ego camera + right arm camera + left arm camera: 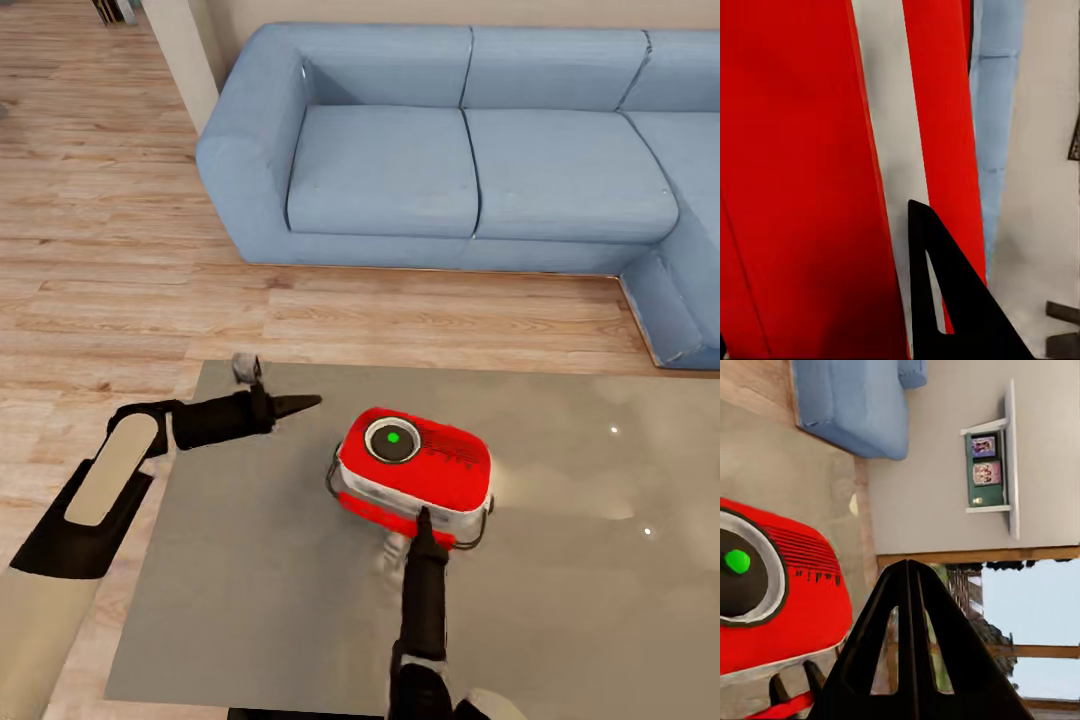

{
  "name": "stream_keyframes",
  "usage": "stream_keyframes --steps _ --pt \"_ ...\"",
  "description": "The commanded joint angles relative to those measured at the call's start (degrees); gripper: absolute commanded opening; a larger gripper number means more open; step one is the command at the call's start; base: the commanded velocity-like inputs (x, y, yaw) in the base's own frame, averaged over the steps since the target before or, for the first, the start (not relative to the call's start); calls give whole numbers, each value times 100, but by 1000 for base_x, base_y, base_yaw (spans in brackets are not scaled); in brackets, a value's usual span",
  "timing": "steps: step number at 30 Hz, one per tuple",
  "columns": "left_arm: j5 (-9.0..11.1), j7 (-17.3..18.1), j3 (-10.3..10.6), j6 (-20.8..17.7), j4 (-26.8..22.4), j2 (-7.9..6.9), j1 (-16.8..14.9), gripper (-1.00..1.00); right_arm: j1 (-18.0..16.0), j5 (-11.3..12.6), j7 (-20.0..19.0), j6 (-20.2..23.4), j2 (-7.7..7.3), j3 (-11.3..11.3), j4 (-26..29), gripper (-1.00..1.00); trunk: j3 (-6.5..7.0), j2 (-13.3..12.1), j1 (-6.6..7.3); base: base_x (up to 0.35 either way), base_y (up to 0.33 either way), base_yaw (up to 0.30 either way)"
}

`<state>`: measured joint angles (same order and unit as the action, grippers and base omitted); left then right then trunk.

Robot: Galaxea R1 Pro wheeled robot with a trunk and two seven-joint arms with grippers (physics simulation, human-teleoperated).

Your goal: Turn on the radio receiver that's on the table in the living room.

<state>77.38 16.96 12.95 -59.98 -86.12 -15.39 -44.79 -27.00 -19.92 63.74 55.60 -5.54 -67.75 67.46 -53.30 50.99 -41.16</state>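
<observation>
Nearest the head camera, the right arm's black gripper [424,520] is seen reaching up the frame, its fingers apart and gripping the near side of the small bright red rounded-box radio receiver [415,470]. From the right wrist camera, one dark triangular finger [945,300] is shown pressed close against the radio's white band [889,150], which runs between two red surfaces; the radio is clasped by the gripper. The radio is laid on the large low table with a glossy grey-taupe top [580,560], toward the table's far left part, with a round dark dial and a green light [393,437] facing up and a thin metal handle [331,480] curving along its side. The left arm's black gripper [300,403] is held above the table's far left corner, just left of the radio and apart from it, its fingers [911,645] closed together and empty. Beyond the table, light wood plank floor [100,250] is seen, and past it a big blue L-shaped sofa [470,150]. A green framed picture unit on a beige wall [985,471] is caught by the left wrist camera.
</observation>
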Motion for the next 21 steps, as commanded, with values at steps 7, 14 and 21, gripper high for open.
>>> stream_keyframes --steps 7,14,21 --pt "-134 -16 426 -2 377 -989 -12 -100 -1705 -925 -5286 440 37 3603 1670 -100 0 0 1 0 0 0" --pt "-596 -11 573 -2 851 -950 -12 -100 -2639 -928 -7640 440 19 4613 1705 -100 0 0 1 0 0 0" --pt "-627 -9 593 -2 996 -939 -12 -100 -2789 -878 -8137 440 35 4723 1864 -100 0 0 1 0 0 0"
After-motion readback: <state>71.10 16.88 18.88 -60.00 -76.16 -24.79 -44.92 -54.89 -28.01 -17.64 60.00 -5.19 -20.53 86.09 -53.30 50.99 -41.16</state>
